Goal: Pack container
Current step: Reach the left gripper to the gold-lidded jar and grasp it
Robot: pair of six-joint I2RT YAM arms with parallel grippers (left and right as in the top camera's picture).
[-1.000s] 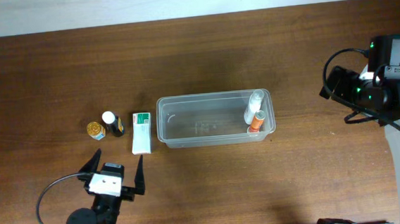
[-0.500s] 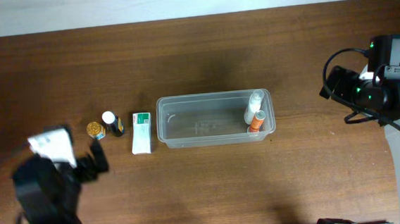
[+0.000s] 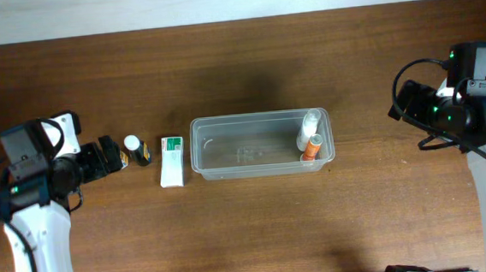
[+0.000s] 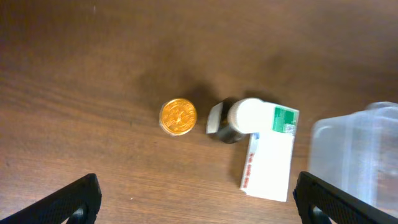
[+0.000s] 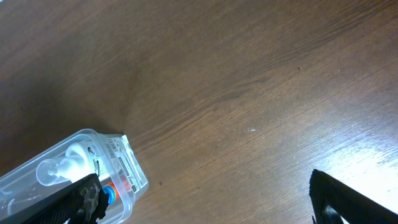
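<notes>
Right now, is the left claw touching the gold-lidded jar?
Apart. The left wrist view shows the left claw open and wide of the gold-lidded jar, bare table showing on both sides.

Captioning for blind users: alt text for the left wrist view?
The open left hand hovers over a gold-lidded jar, a white-capped dark bottle and a white-and-green box on a wooden table; the clear container shows at right.

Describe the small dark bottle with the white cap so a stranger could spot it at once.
Find the clear container in the middle of the table and look left, past the white-and-green box. The bottle stands between that box and a gold-lidded jar; it alone has a dark body and white cap.
</notes>
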